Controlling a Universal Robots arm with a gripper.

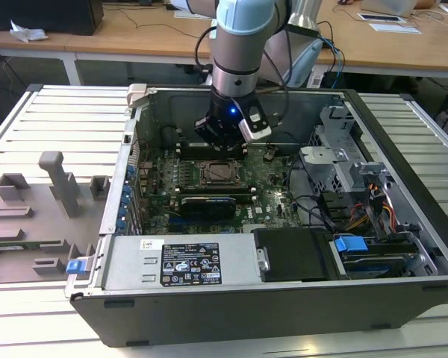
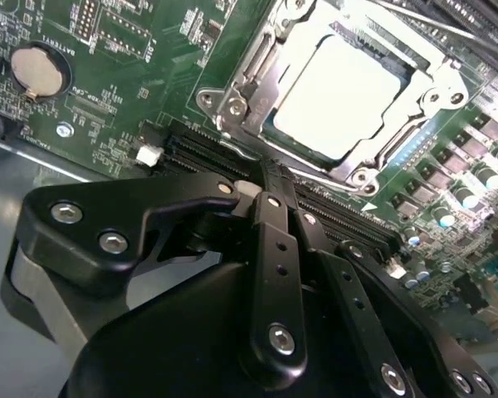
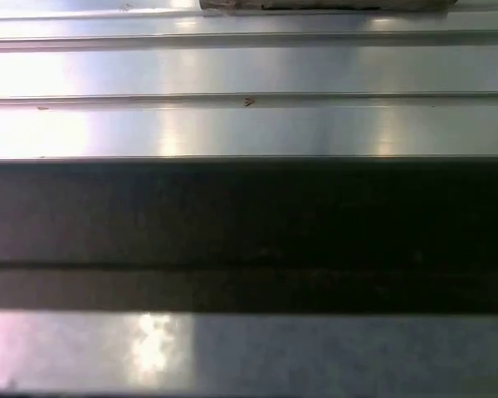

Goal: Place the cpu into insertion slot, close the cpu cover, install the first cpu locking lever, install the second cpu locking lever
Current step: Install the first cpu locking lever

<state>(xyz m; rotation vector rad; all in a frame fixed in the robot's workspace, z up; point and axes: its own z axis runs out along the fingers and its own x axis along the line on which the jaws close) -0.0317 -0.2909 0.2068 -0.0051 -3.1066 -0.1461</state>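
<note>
Ribbed aluminium surface [image 1: 52,119], wooden desks [image 1: 134,33] behind; end effector [image 2: 270,195] looks pinched together, empty, beside the shiny cpu [image 2: 336,95].

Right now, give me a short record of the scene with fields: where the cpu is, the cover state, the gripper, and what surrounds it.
cpu: seated in the insertion slot, pale metal top showing
cpu cover: lying flat around the cpu, which shows through its window
gripper: fingers together, empty, above the black memory slots beside the socket
setting: green motherboard inside an open computer case
other: coin cell battery on the board
</note>
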